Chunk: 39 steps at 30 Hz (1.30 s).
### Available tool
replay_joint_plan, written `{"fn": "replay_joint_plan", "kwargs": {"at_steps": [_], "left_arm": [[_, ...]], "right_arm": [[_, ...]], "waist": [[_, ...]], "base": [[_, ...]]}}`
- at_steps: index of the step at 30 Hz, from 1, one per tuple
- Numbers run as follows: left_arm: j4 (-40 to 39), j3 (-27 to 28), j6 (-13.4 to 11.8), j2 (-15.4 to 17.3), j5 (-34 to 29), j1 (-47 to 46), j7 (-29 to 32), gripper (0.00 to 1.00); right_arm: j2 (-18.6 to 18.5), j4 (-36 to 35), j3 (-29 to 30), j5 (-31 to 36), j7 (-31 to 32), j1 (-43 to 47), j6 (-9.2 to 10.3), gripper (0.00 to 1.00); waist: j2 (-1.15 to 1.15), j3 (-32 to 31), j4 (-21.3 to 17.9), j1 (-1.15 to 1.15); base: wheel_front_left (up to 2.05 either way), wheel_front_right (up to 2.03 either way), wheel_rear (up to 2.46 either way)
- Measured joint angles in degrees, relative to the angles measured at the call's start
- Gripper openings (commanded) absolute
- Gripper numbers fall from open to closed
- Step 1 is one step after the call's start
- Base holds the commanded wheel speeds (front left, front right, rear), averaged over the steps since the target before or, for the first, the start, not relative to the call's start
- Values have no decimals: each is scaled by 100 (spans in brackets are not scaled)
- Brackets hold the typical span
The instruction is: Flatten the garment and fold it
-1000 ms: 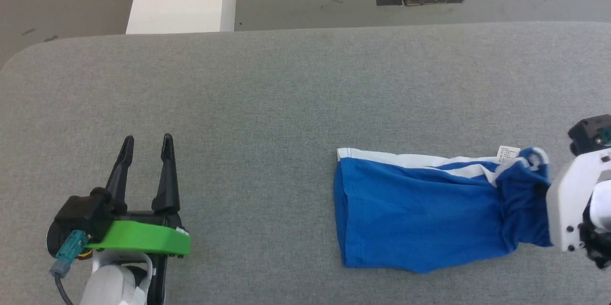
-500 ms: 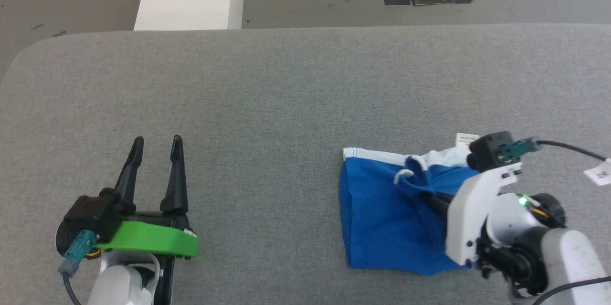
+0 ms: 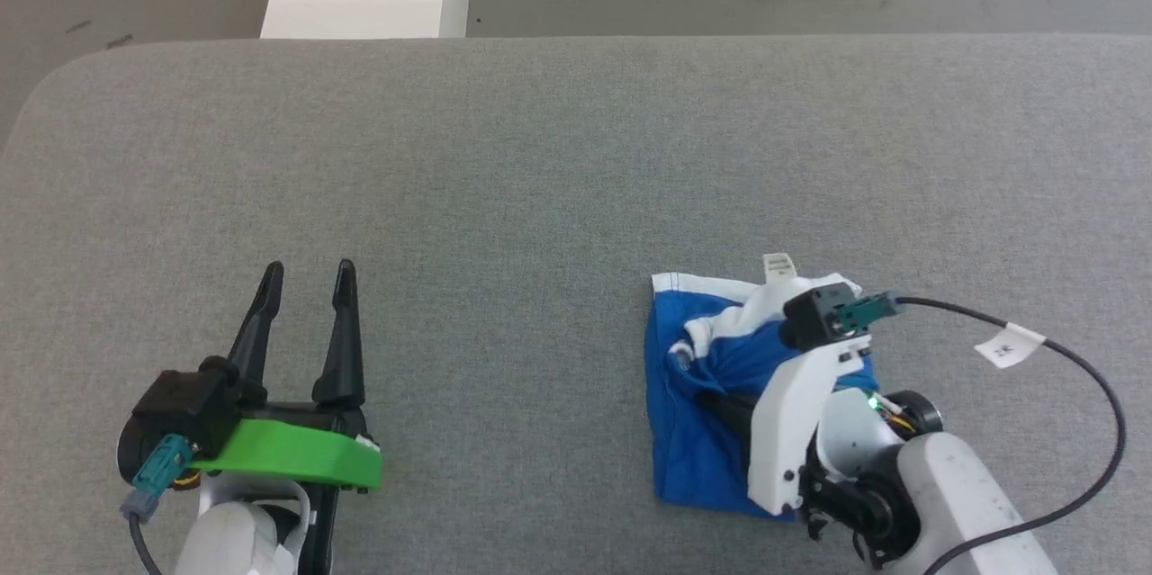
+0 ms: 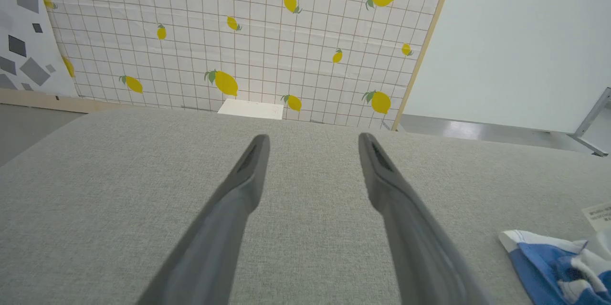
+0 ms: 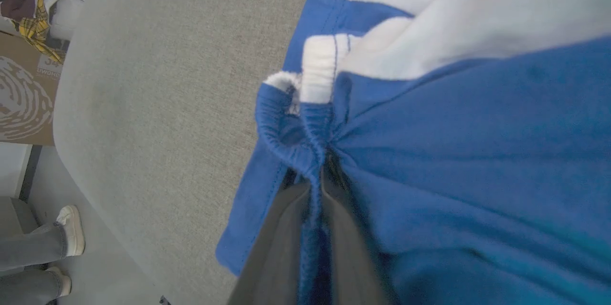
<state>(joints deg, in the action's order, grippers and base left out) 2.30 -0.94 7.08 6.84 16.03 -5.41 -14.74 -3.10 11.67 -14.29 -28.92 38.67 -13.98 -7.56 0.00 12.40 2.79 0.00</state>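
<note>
- Now my right gripper is clamped on a gathered blue edge of the garment, held over its lower layer.
- It lies bunched on the grey table, well to the right of my left gripper, whose fingers are spread and empty.
- Its blue hem end faces that left gripper, and my right arm is by far the nearer.

The garment, bright blue shorts with white trim, lies bunched on the grey table, right of centre. Its gathered waistband end is doubled over the flat leg end, white tag upright.
</note>
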Motion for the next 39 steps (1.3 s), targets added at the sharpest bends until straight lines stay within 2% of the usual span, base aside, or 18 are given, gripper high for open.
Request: {"fn": "replay_joint_plan", "kwargs": {"at_steps": [2,3,4,5,9,17,20,25,31,39], "left_arm": [[9,-5,0,0,9,-2,0,100],[13,-7,0,0,9,-2,0,100],[15,-8,0,0,10,-2,0,100],[18,-8,0,1,10,-2,0,100],[33,-1,0,9,16,-1,0,100],[29,4,0,18,16,7,0,100],[24,-5,0,20,16,8,0,100],[3,-16,0,29,16,8,0,100],[-4,-77,0,42,18,5,0,100],[-4,-136,0,51,41,-11,0,100]], "right_arm": [[2,176,-78,68,-120,-62,0,0],[1,246,-115,76,-192,-101,0,7],[-3,291,-164,82,-252,-139,0,49],[-3,307,-211,109,-291,-165,0,100],[10,120,-547,364,-303,-292,0,100],[-40,-1163,-804,879,315,-381,0,100],[-138,-1694,-681,939,526,-330,0,100],[-169,-2576,192,1276,628,4,0,100],[-221,-2505,960,1904,880,430,0,100],[-80,-1535,983,2227,759,567,0,100]], "waist": [[0,3,3,0],[0,1,3,0],[0,-2,-2,0],[0,-5,-8,0],[0,-38,-64,0],[0,-137,-257,0],[0,-158,-326,0],[0,-146,-416,0],[0,-94,-441,0],[0,5,-358,0]], "base": [[0,0,0],[0,0,0],[0,0,0],[0,0,0],[0,0,0],[0,0,0],[0,0,0],[0,0,0],[0,0,0],[0,0,0]]}}
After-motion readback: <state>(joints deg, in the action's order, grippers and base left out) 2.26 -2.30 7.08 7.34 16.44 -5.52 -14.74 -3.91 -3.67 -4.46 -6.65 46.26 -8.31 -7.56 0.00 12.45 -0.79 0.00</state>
